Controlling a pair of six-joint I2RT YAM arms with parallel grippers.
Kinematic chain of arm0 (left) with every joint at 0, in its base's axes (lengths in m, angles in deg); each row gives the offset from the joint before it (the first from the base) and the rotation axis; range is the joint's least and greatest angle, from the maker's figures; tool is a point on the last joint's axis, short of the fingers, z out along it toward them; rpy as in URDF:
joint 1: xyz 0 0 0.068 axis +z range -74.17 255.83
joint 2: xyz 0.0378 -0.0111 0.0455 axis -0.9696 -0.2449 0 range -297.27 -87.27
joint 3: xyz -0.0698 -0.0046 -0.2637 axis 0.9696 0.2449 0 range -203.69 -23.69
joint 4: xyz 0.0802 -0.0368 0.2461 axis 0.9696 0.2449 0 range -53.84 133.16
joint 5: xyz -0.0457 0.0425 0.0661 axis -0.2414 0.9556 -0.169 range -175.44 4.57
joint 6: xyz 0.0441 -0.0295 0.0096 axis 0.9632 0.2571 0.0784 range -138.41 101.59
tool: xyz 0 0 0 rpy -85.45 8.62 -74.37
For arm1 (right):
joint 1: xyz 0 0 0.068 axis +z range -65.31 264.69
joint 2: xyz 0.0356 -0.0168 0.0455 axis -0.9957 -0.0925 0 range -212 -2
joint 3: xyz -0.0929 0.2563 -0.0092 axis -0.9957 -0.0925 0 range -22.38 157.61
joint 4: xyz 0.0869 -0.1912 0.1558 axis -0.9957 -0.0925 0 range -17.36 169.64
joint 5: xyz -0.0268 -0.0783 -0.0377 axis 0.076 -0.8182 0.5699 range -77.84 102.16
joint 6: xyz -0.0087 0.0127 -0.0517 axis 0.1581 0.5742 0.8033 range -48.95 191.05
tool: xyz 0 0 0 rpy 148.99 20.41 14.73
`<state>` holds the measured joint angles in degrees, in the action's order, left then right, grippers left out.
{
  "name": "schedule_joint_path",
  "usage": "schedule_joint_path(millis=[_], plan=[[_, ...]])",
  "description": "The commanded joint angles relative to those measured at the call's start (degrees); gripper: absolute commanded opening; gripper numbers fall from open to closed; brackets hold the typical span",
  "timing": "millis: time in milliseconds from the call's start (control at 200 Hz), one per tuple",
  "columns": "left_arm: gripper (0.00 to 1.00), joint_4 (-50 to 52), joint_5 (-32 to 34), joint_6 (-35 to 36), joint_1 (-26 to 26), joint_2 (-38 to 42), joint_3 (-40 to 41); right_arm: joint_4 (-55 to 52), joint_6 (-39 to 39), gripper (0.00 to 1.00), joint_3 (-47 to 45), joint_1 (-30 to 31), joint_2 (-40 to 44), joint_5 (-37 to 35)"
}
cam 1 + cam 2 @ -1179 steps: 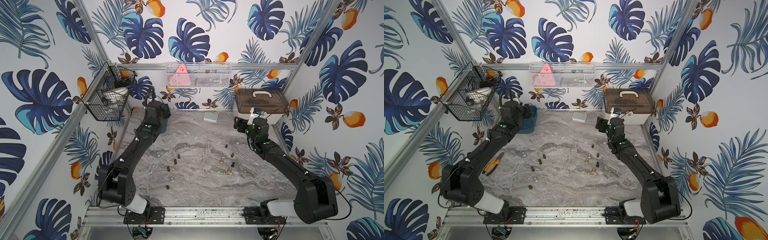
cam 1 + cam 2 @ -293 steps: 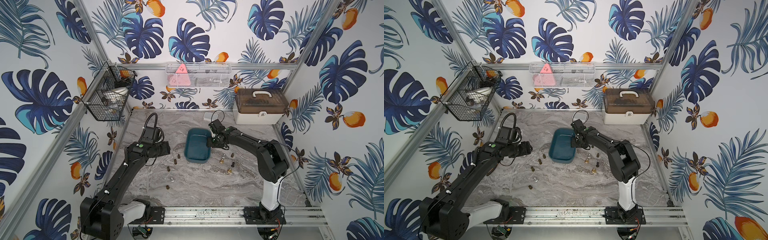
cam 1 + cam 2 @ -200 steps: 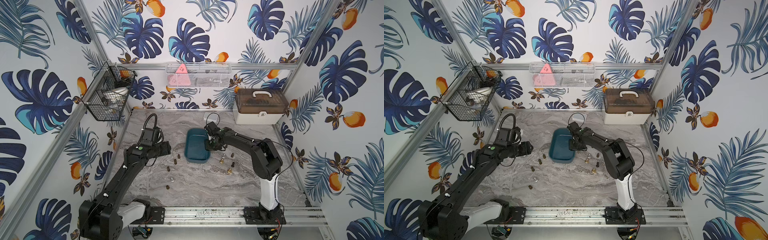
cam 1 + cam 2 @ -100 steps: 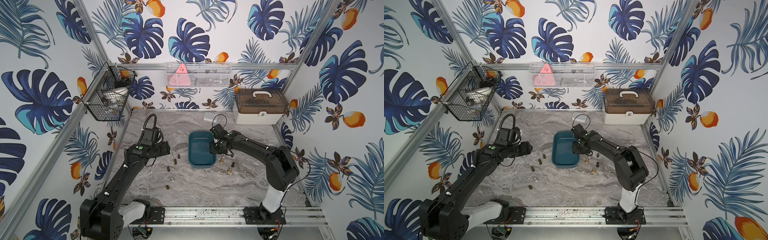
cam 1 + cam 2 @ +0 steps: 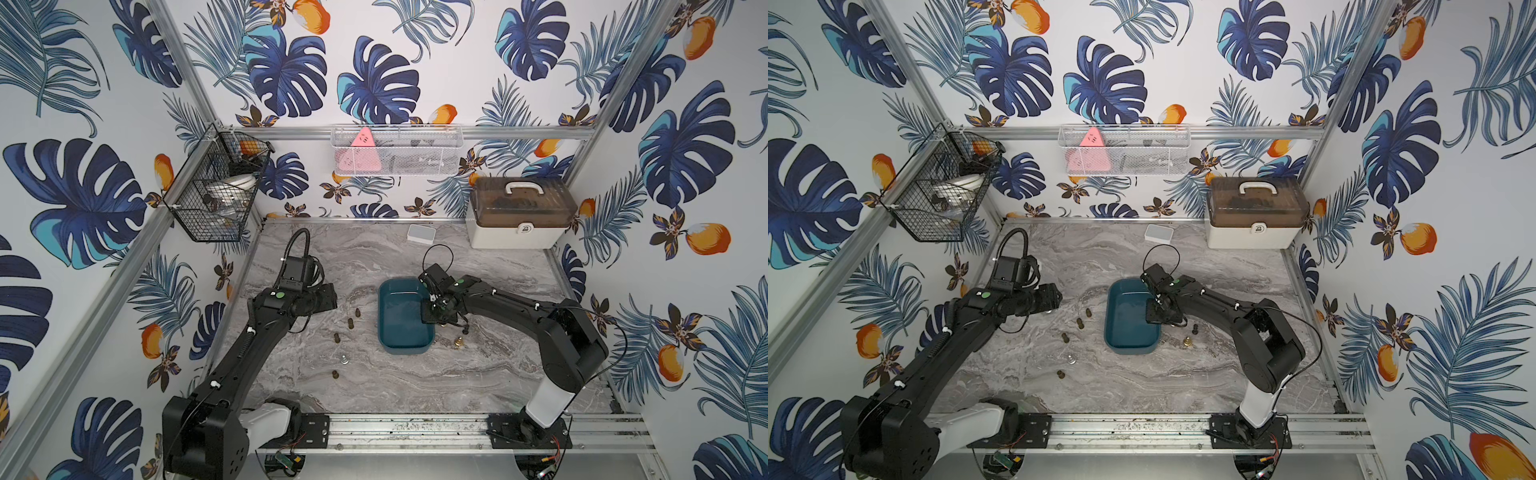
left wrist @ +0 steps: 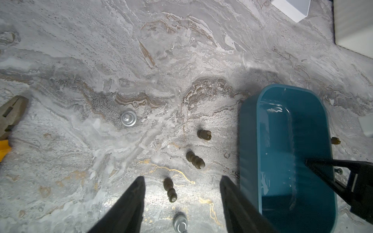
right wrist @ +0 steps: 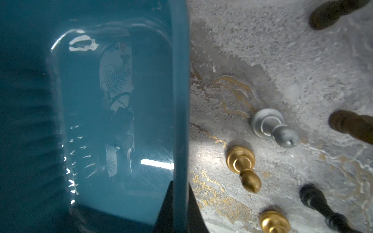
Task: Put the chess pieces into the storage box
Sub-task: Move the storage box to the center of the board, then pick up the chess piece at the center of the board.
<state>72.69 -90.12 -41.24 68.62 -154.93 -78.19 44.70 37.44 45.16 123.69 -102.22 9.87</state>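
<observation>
The storage box (image 5: 398, 322) (image 5: 1126, 320) is a teal tray on the marble table, and nothing lies in it. My right gripper (image 5: 432, 316) (image 7: 178, 188) is shut on the box's right rim (image 7: 179, 121), one finger inside and one outside. Several chess pieces stand left of the box: dark ones (image 5: 358, 312) (image 5: 337, 338) and two silver ones (image 5: 344, 360). Gold (image 7: 243, 167), silver (image 7: 272, 129) and dark (image 7: 321, 205) pieces lie right of it. My left gripper (image 5: 328, 297) (image 6: 181, 179) hangs open over a dark piece (image 6: 170, 189).
A white case with a brown lid (image 5: 519, 216) stands at the back right, a small white box (image 5: 421, 232) beside it. A wire basket (image 5: 216, 195) and a mesh shelf (image 5: 395, 149) hang on the walls. Pliers (image 6: 10, 113) lie at the table's left side.
My right gripper has pulled the storage box toward the front edge and a little to the right, still clamped on its rim. The left arm has moved toward the front edge and come down.
</observation>
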Motion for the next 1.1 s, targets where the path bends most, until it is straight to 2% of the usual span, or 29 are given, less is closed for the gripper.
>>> schedule_joint_path(millis=[0, 65, 220, 485, 615, 746, 846, 921, 1036, 1096], plan=[[0.63, -0.2, -0.43, -0.29, 0.17, -0.39, -0.12, 2.36, -0.72, 0.0, -0.46, 0.19, -0.5, -1.13], [0.63, -0.15, -0.15, -0.31, 0.17, -0.45, -0.04, 2.93, -0.84, 0.0, -0.99, 0.2, -0.7, -1.31], [0.63, -0.11, 0.11, -0.37, 0.17, -0.38, 0.09, 3.62, -0.51, 0.07, -1.86, 0.28, -0.9, -1.59], [0.63, 0.4, 1.1, -0.42, 0.17, -0.98, -0.35, 2.98, 0.76, 0.38, -1.25, 0.37, 1.0, -2.8], [0.63, 1.07, 3.07, -0.81, 0.17, -1.91, -1.26, 1.6, 3.2, 0.45, 0.7, 0.37, 4.24, -4.83], [0.61, 5.97, 7.07, -0.82, 0.7, -7.46, -5.43, 3.36, 8.55, 0.5, 1.75, 0.63, 9.94, -7.77], [0.58, 8.61, 7.2, -0.62, 3.04, -12.15, -8.5, 12.38, 14.38, 0.52, -1.99, 0.94, 15.19, -3.01], [0.57, 9.46, 7.67, -0.47, 4.11, -15.5, -10.18, 21.83, 17.39, 0.53, -8.75, 1.53, 18.76, 1.92], [0.54, 10.96, 7.45, -0.33, 4.9, -20.84, -12.45, 34.42, 19.19, 0.54, -14.86, 2.14, 20.42, 10.83], [0.54, 10.92, 7.55, -0.2, 5.15, -22.79, -13.1, 38.25, 20.78, 0.54, -16.22, 3.02, 20.26, 13.16]])
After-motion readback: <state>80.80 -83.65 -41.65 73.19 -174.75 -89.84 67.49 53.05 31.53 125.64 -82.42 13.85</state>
